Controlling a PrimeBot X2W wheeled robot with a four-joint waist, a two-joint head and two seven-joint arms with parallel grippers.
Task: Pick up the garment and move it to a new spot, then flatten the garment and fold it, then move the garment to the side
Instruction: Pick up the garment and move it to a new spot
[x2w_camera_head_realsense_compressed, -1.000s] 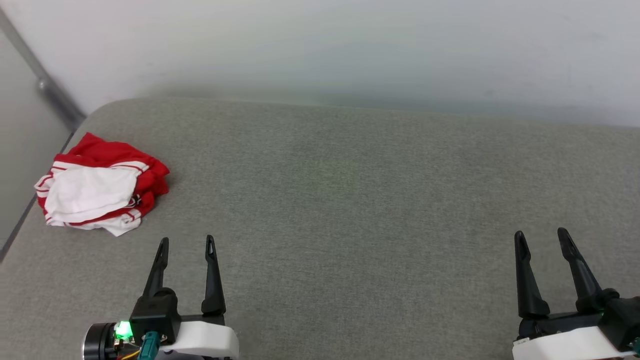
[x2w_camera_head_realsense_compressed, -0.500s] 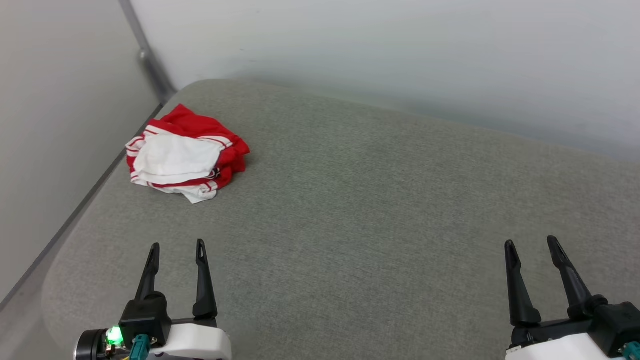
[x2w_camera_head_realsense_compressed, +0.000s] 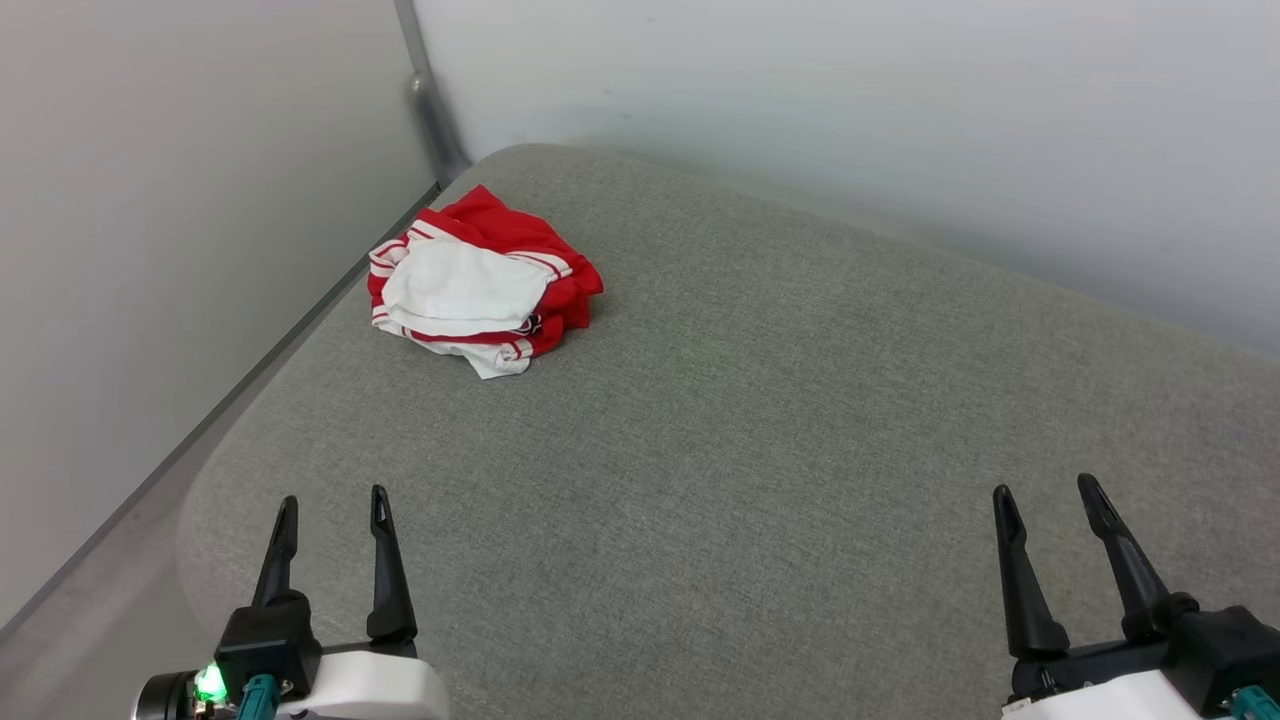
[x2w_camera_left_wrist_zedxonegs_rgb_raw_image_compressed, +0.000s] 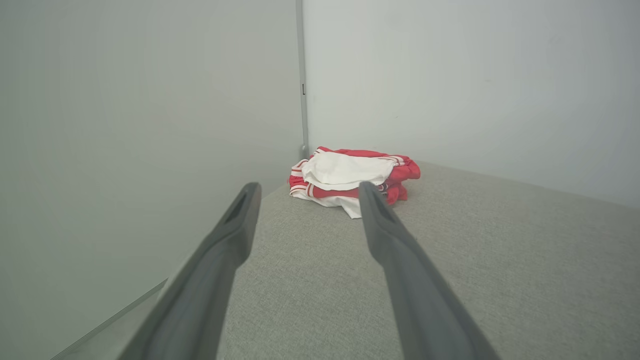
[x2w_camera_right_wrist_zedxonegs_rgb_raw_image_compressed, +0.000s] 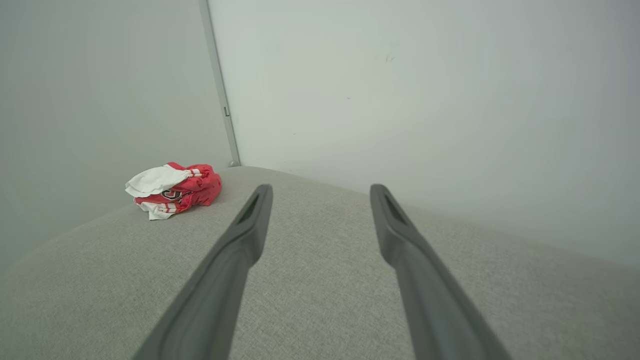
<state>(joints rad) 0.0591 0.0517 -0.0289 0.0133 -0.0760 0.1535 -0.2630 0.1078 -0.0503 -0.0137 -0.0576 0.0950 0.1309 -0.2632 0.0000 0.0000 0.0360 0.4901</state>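
The garment (x2w_camera_head_realsense_compressed: 480, 295) is a crumpled red-and-white heap with striped trim, lying near the far left corner of the grey upholstered surface (x2w_camera_head_realsense_compressed: 760, 440). A white sleeve lies on top of it. In the left wrist view the garment (x2w_camera_left_wrist_zedxonegs_rgb_raw_image_compressed: 350, 175) sits straight ahead, well beyond the fingertips. In the right wrist view the garment (x2w_camera_right_wrist_zedxonegs_rgb_raw_image_compressed: 172, 189) lies far off to the left. My left gripper (x2w_camera_head_realsense_compressed: 330, 498) hovers at the near left, open and empty. At the near right, my right gripper (x2w_camera_head_realsense_compressed: 1045, 487) is open and empty too.
Pale walls enclose the surface on the left (x2w_camera_head_realsense_compressed: 180, 200) and at the back (x2w_camera_head_realsense_compressed: 850, 120), meeting at a grey corner strip (x2w_camera_head_realsense_compressed: 425, 95) just behind the garment. The surface's rounded left edge (x2w_camera_head_realsense_compressed: 215, 470) runs close to the left wall.
The head view has swung to the left, so the garment now appears nearer the picture's middle and the left wall fills more of it. Both grippers stay open, and the garment lies as before.
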